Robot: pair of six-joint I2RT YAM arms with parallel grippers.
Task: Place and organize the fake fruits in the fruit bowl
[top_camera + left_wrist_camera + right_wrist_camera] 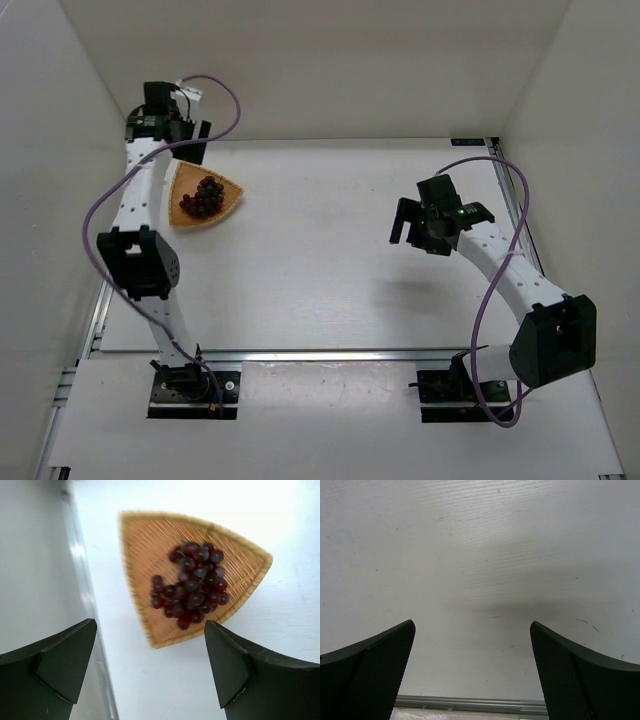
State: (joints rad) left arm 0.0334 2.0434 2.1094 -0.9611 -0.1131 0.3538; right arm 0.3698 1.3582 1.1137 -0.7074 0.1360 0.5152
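Purple grapes [192,585] inside woven bowl [142,545] at left edge of table [330,250]; left tool [150,625], right tool [472,625] released.

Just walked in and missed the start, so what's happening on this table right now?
The job here is putting fake grapes into a bowl, and it looks done. The grapes lie inside the bowl at the far left of the table. The left gripper hovers above them, open and holding nothing. The right gripper hangs open over the table's right side, away from the bowl, also empty.
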